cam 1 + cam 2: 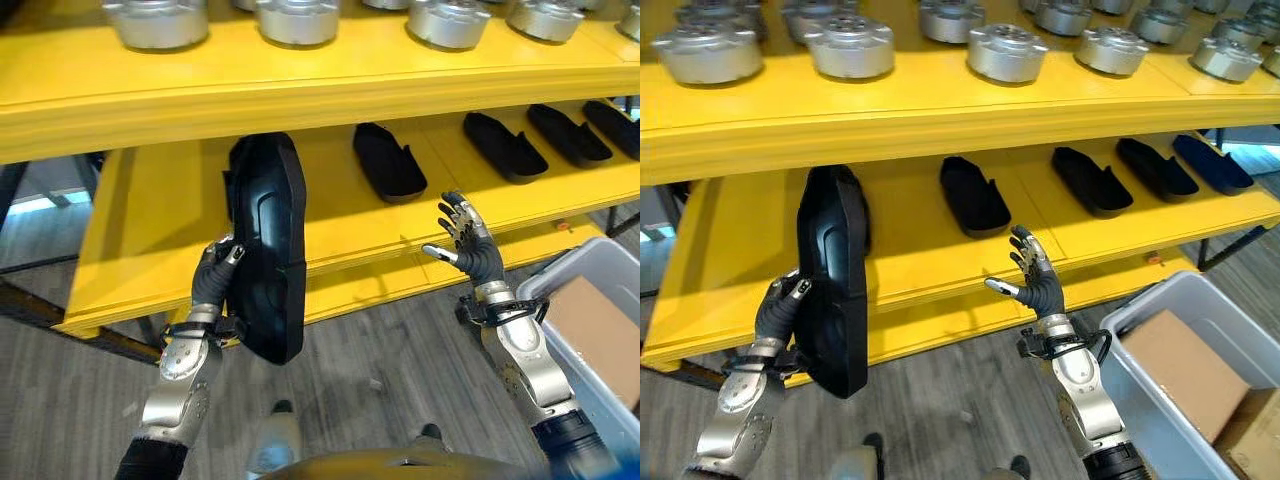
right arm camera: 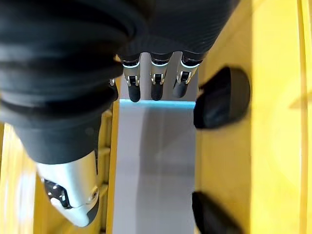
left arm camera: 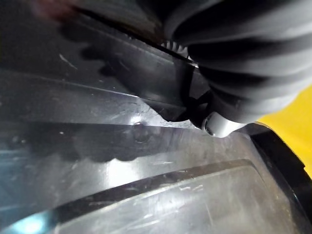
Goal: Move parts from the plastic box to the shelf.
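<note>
A long glossy black part (image 1: 266, 245) stands on end in front of the lower yellow shelf (image 1: 160, 215), its upper end leaning in over the shelf board. My left hand (image 1: 213, 278) is shut on its lower left edge; the part's shiny face (image 3: 122, 161) shows close up in the left wrist view. My right hand (image 1: 1035, 280) hovers open, fingers spread, just before the shelf's front edge and holds nothing. Several similar black parts (image 1: 388, 160) lie in a row further right on the lower shelf. The grey plastic box (image 1: 1160, 400) sits low at the right.
The upper yellow shelf (image 1: 940, 105) carries several round silver metal parts (image 1: 1006, 50). A brown cardboard piece (image 1: 1185, 370) lies in the plastic box. Grey wood-look floor runs below the shelf. The lower shelf's left portion is bare yellow board.
</note>
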Robot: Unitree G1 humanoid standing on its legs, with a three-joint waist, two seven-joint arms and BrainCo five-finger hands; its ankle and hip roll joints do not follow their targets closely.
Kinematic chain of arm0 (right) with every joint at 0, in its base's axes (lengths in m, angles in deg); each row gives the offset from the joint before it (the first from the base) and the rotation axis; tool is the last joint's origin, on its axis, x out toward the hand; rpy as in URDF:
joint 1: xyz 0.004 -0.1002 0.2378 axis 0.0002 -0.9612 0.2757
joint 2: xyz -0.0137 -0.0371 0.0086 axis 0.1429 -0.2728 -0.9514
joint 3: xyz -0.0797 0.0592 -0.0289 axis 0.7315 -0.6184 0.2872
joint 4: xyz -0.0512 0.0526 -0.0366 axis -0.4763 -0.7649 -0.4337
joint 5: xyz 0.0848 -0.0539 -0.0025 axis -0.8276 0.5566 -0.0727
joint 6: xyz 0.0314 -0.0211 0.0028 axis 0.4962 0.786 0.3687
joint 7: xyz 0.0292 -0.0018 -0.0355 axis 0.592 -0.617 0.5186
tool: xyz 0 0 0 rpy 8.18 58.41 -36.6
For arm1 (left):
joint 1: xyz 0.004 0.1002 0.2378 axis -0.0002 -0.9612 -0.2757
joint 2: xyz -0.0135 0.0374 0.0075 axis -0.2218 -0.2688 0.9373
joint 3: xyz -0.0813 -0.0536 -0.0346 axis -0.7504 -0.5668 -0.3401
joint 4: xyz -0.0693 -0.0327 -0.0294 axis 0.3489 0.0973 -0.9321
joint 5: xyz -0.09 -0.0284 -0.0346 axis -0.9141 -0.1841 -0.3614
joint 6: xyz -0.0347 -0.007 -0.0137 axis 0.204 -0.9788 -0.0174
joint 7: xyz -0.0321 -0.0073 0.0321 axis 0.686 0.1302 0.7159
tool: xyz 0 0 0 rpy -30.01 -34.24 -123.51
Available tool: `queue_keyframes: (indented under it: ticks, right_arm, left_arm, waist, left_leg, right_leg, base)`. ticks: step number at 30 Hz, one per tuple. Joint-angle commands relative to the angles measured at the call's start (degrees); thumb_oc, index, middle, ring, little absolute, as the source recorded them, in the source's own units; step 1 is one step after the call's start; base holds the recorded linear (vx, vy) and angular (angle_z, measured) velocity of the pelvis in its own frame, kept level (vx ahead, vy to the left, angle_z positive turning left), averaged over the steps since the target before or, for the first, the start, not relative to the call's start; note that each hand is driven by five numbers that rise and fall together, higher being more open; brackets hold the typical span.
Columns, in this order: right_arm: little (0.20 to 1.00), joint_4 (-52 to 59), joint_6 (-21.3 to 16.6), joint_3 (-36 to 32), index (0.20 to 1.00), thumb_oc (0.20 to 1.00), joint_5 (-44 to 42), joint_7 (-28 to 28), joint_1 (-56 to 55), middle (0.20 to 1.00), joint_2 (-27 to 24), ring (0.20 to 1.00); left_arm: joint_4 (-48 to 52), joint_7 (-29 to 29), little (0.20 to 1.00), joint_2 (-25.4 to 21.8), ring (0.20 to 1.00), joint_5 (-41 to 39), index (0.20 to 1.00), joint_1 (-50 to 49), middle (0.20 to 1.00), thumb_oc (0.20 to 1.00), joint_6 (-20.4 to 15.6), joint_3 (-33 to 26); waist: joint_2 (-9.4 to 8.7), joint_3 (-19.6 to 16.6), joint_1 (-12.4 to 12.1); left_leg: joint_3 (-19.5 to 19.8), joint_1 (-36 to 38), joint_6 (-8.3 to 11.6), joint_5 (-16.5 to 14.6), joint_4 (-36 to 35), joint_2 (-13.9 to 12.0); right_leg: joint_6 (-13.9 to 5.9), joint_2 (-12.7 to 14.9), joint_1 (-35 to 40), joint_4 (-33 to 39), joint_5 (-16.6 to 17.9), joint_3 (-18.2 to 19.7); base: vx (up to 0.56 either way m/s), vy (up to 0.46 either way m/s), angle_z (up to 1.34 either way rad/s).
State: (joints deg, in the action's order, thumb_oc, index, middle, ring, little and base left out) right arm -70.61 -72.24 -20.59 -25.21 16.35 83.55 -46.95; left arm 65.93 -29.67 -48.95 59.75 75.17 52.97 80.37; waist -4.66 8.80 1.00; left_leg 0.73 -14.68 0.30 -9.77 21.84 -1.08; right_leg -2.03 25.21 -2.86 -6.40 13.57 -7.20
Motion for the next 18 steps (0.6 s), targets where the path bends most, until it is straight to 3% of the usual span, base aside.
queue_keyframes:
  ticks: [1,4,6,7,8,10,13,15,16,17,18]
  right_arm:
    - [1.000,0.0,-2.7,1.6,1.000,1.000,-0.3,0.9,2.9,1.000,-1.4,1.000]
    - [1.000,-0.7,-2.9,3.1,1.000,1.000,-1.8,2.1,3.2,1.000,-1.2,1.000]
    - [1.000,-1.7,-3.1,4.6,1.000,1.000,-2.7,2.4,4.0,1.000,-0.9,1.000]
    - [1.000,-1.7,-3.2,5.1,1.000,1.000,-3.0,2.5,4.2,1.000,-0.8,1.000]
    - [1.000,-1.0,-3.3,6.1,1.000,1.000,-3.3,2.8,4.1,1.000,-1.1,1.000]
    - [1.000,-0.5,-3.1,6.8,1.000,1.000,-3.8,3.0,5.4,1.000,-1.8,1.000]
    - [1.000,-0.5,-3.4,5.5,1.000,1.000,-3.7,2.7,4.9,1.000,-3.6,1.000]
    - [1.000,-0.4,-3.6,4.9,1.000,1.000,-3.7,1.9,4.8,1.000,-3.9,1.000]
    - [1.000,-0.4,-3.6,4.9,1.000,1.000,-3.7,1.9,4.8,1.000,-3.9,1.000]
    - [1.000,-0.1,-3.7,4.8,1.000,1.000,-3.9,1.8,4.8,1.000,-3.9,1.000]
    - [1.000,-0.7,-3.8,5.1,1.000,1.000,-4.1,1.6,4.7,1.000,-3.6,1.000]
  left_arm:
    - [5.1,0.2,0.200,0.4,0.200,1.2,0.200,-0.5,0.200,0.200,-4.1,-1.6]
    - [5.1,0.9,0.200,1.4,0.200,0.8,0.200,0.0,0.200,0.200,-3.8,-1.4]
    - [5.4,1.3,0.200,2.0,0.200,0.6,0.200,0.1,0.200,0.200,-3.8,-1.4]
    - [5.7,1.4,0.200,2.2,0.200,0.5,0.200,-0.1,0.200,0.200,-3.9,-1.7]
    - [5.9,1.3,0.200,2.9,0.200,0.0,0.200,-0.8,0.200,0.200,-4.2,-1.8]
    - [5.9,0.6,0.200,2.9,0.200,-0.9,0.200,-0.7,0.200,0.200,-4.3,-1.4]
    - [5.9,-0.2,0.200,3.5,0.200,-1.8,0.200,-0.8,0.200,0.200,-4.2,-1.0]
    - [6.1,-0.1,0.200,3.8,0.200,-1.8,0.200,-0.8,0.200,0.200,-4.1,-1.1]
    - [6.1,-0.1,0.200,3.8,0.200,-1.8,0.200,-0.8,0.200,0.200,-4.1,-1.1]
    - [6.2,0.3,0.200,3.8,0.200,-2.1,0.200,-1.6,0.200,0.200,-4.3,-1.7]
    - [6.7,1.3,0.200,3.9,0.200,-1.7,0.200,-2.1,0.200,0.200,-4.6,-2.8]
  waist:
    - [1.40,-2.0,2.2]
    - [1.46,-1.9,2.5]
    - [0.77,-2.4,2.3]
    - [0.37,-2.6,2.0]
    - [-0.59,-3.2,1.6]
    - [-0.78,-3.3,1.4]
    - [-0.79,-2.3,1.2]
    - [-0.88,-1.8,1.9]
    - [-0.88,-1.8,1.9]
    - [-0.82,-1.6,1.8]
    - [-0.27,-1.6,1.3]
  left_leg:
    - [-0.1,13.6,-2.88,5.1,-18.3,0.7]
    - [-0.8,15.3,-3.53,7.1,-21.6,1.0]
    - [-1.2,15.1,-3.45,7.8,-22.2,1.6]
    - [-1.6,15.0,-3.30,7.9,-22.3,1.8]
    - [-1.5,14.4,-2.79,7.8,-21.6,2.5]
    - [-2.0,13.8,-2.28,7.1,-19.6,2.6]
    - [-3.5,10.6,-0.74,4.0,-10.1,2.8]
    - [-6.2,10.2,-0.03,3.1,-7.6,-0.8]
    - [-6.2,10.2,-0.03,3.1,-7.6,-0.8]
    - [-5.1,11.1,0.94,3.4,-7.4,-4.4]
    - [-0.3,12.0,2.14,6.4,-9.5,-8.8]
  right_leg:
    - [-6.03,-10.9,-4.4,-7.8,-5.3,7.5]
    - [-2.94,-20.8,-5.9,-9.7,-12.9,2.6]
    - [-2.30,-24.4,-5.9,-8.7,-14.6,1.1]
    - [-1.99,-24.7,-4.9,-7.4,-14.9,0.5]
    - [-1.58,-24.9,-2.3,-2.0,-14.9,3.1]
    - [-1.23,-25.8,-0.4,0.7,-14.0,5.4]
    - [-0.49,-24.1,1.6,2.2,-13.7,2.4]
    - [-0.41,-22.9,1.6,1.8,-13.7,1.4]
    - [-0.41,-22.9,1.6,1.8,-13.7,1.4]
    - [-0.54,-22.3,1.3,1.1,-14.1,1.8]
    - [-1.25,-21.9,0.3,-0.3,-14.9,3.0]
  base:
    - [0.03,0.314,-0.05]
    - [-0.02,0.135,-0.23]
    - [-0.03,0.016,-0.34]
    - [-0.01,-0.102,-0.24]
    - [0.01,-0.132,-0.20]
    - [0.01,-0.117,-0.03]
    - [-0.01,-0.067,0.44]
    - [-0.05,0.011,0.59]
    - [-0.05,0.060,0.35]
    - [-0.03,0.142,0.33]
    - [-0.06,0.221,0.18]
